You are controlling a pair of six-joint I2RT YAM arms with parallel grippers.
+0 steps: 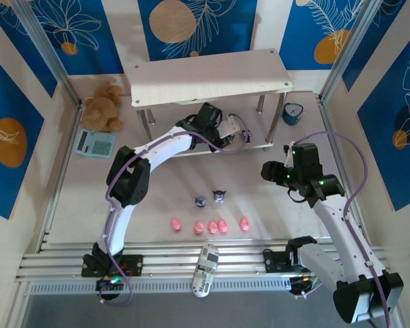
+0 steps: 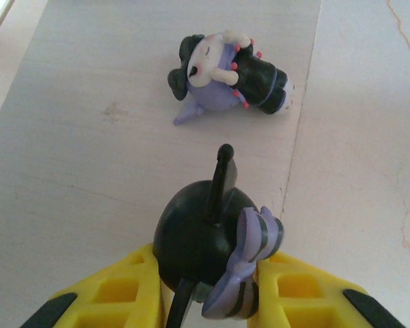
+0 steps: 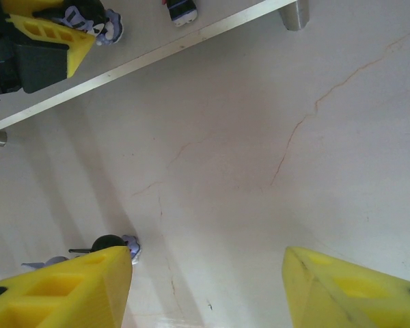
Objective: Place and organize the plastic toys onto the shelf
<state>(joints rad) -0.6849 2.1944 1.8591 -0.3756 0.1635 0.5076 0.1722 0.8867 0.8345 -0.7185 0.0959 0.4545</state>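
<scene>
Clamped in the left jaws is a dark purple figurine (image 2: 191,232), its black head and striped lilac bow showing between the yellow fingers (image 2: 116,294); those jaws are closed narrow on it, low over the lower board (image 2: 89,150) of the shelf (image 1: 212,78), though I cannot tell whether it touches; just ahead of them a second figurine (image 2: 222,75) lies on its side on the same board, near its edge; so one toy looks delivered but toppled, and one is about to be set down. Right jaws stand wide apart and empty above the surface (image 3: 273,150); beside their left finger sits one of the two dark figurines (image 1: 220,196) left there; nearer the bases, five pink pigs (image 1: 212,225) lie in a loose row; seven toys remain to shelve, by my count.
</scene>
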